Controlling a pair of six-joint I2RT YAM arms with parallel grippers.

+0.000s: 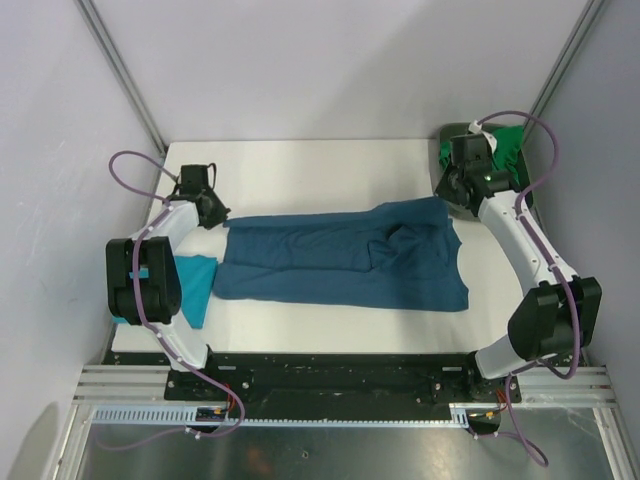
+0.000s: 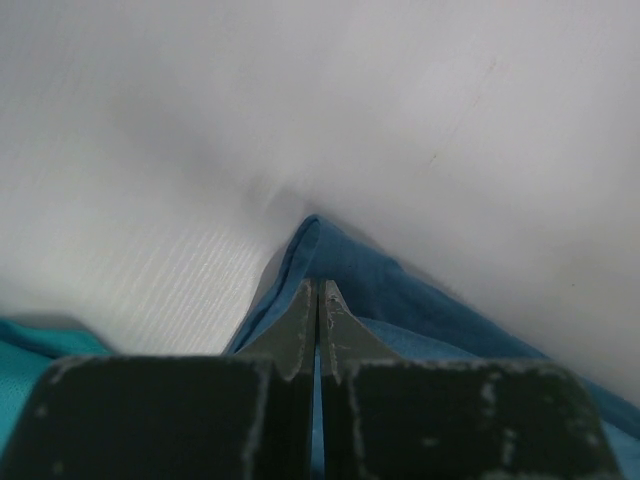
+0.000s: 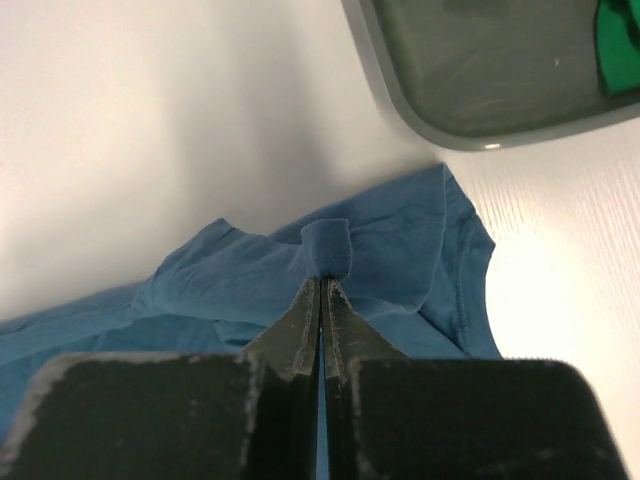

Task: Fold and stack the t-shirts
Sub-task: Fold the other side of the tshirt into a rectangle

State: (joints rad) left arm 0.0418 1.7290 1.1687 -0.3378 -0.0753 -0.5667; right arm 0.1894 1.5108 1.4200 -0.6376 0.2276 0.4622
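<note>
A dark steel-blue t-shirt (image 1: 340,262) lies stretched sideways across the middle of the table. My left gripper (image 1: 213,212) is shut on its far left corner. In the left wrist view the fingertips (image 2: 317,285) pinch blue cloth (image 2: 400,295). My right gripper (image 1: 448,192) is shut on the shirt's far right corner. In the right wrist view a small fold of the blue shirt (image 3: 327,248) sticks out past the closed tips (image 3: 321,282). A lighter turquoise t-shirt (image 1: 196,285) lies folded at the left, partly under my left arm. Green t-shirts (image 1: 508,148) sit in the tray.
A dark grey tray (image 3: 470,90) stands at the back right corner, just beyond my right gripper, with green cloth (image 3: 620,50) inside. White walls close in the table on three sides. The turquoise cloth (image 2: 20,365) shows at the left wrist view's lower left.
</note>
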